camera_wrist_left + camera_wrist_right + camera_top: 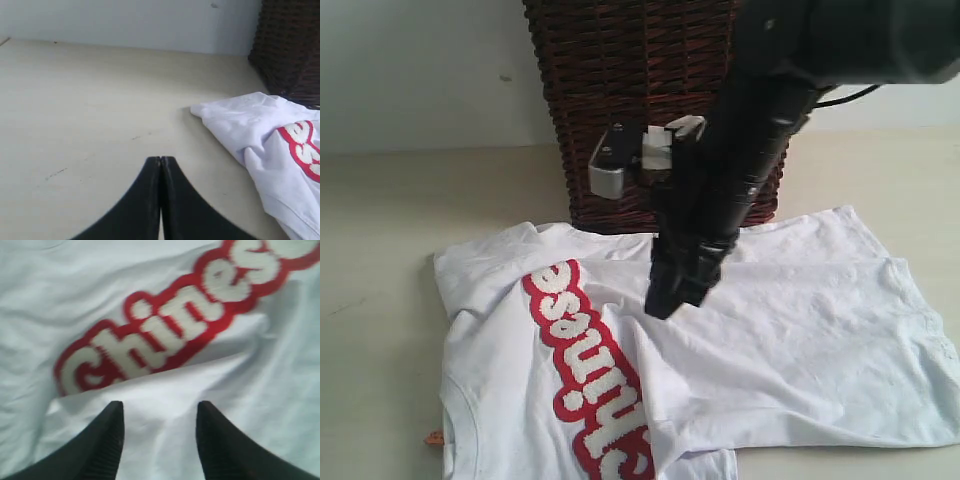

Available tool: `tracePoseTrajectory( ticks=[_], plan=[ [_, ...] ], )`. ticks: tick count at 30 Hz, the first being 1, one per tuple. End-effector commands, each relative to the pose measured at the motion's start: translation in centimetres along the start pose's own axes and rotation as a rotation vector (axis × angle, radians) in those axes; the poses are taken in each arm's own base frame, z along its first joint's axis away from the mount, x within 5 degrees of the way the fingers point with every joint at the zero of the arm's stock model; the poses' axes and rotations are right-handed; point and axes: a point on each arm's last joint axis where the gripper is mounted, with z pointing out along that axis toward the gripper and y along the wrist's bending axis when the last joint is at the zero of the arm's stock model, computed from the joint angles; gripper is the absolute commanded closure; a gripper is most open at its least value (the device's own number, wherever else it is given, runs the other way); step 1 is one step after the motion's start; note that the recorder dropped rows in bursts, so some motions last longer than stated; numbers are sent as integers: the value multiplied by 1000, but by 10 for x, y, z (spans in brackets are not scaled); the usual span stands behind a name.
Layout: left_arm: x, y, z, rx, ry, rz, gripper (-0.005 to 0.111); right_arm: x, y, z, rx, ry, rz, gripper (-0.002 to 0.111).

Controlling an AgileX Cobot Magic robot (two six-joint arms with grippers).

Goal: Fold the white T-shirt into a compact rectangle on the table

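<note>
Exterior view shows the white T-shirt (800,340) lying chest-up on the pale tabletop (380,230), just in front of a dark wicker basket (620,60). One side of the shirt is folded inward over the body, and its edge lies across part of the red band (165,335). That looks like the first lengthwise fold of the task. The right pincer (159,409) hangs above that folded edge with its jaws spread. White cloth lies under them and nothing is caught between them. My reading is that it is on its way to take hold of the cloth.

The left pincer (161,159) is pressed together and empty over bare tabletop, near the shirt's far sleeve but apart from it. It is probably parked there to stay out of the way.

On the band, puffy white letters outlined in red read "Chines" in the right wrist view, with the rest running out of frame. A small orange neck tag (434,437) peeks out at the collar, too small to read.
</note>
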Motion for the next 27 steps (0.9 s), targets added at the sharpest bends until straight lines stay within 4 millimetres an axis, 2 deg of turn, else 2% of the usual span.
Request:
tracePoseTrajectory(
  ticks=[1,2,3,6,9,12,21,27],
  plan=[
    [-2,0,-1,0,-17,-6,107,33,59,10,-212,17,-42,69],
    [-2,0,-1,0,-17,-6,107,41,71,21,-258,43,-23,78],
    [-2,0,-1,0,-17,-6,107,51,86,38,-313,59,14,91],
    [-2,0,-1,0,-17,-6,107,63,102,63,-328,46,87,108],
    [-2,0,-1,0,-17,-6,107,70,101,80,-197,27,203,108],
    [-2,0,-1,0,-17,-6,107,72,92,85,-75,2,306,108],
    [-2,0,-1,0,-17,-6,107,74,77,104,-5,-8,372,108],
    [-2,0,-1,0,-17,-6,107,60,90,103,-71,-94,176,108]
  ],
)
